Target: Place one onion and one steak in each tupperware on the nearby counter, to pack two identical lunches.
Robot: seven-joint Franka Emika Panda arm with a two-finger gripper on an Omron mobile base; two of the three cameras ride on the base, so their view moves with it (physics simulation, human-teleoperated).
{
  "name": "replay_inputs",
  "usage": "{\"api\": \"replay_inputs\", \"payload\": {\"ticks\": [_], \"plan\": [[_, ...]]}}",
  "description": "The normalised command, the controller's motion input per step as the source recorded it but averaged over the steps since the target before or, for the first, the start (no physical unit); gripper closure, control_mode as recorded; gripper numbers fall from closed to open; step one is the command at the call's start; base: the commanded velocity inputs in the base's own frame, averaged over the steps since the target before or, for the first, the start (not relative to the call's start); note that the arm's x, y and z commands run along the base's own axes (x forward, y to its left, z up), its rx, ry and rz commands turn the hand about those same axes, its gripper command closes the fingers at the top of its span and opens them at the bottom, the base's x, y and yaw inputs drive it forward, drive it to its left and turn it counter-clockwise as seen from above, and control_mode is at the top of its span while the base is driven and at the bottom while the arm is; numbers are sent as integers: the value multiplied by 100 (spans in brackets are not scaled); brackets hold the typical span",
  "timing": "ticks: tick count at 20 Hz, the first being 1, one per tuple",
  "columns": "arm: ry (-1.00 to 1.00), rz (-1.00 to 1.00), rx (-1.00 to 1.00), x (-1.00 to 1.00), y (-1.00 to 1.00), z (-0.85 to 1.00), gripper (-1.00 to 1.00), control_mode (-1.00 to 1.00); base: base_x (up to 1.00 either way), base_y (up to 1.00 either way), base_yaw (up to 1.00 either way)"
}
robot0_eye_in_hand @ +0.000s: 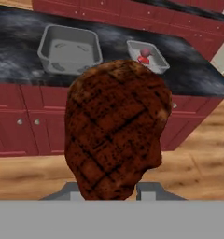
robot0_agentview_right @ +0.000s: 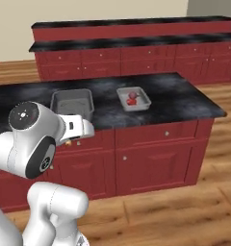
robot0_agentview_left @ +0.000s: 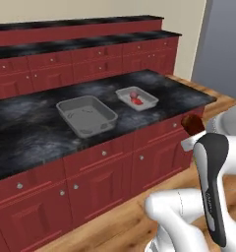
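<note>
I'm mid-carry with the dark steak [robot0_eye_in_hand: 116, 128]: the gripper [robot0_eye_in_hand: 107, 193] is clamped on its lower edge, holding it in the air in front of the red cabinets, short of the counter [robot0_agentview_left: 36, 125]. The small tupperware [robot0_agentview_left: 148, 103] already holds something red, probably the other steak and perhaps an onion, though I can't separate them at this size, while the large tupperware [robot0_agentview_left: 88, 129] looks empty. I judge the next move is to carry this steak over the large tub's rim and open the jaws only once it hangs above the bare floor, so it can't catch the wall.

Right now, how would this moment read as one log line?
gripper: shut on dark steak | large tupperware: empty | small tupperware: red steak, onion
</note>
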Motion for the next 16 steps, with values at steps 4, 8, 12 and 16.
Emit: {"api": "replay_inputs", "payload": {"ticks": [4, 8, 12, 16], "plan": [[0, 0, 0, 0, 0, 0, 100, 100, 56, 72, 23], [0, 0, 0, 0, 0, 0, 100, 100, 89, 36, 25], [0, 0, 0, 0, 0, 0, 100, 100, 77, 0, 25], [0, 0, 0, 0, 0, 0, 100, 100, 50, 0, 24]]}}
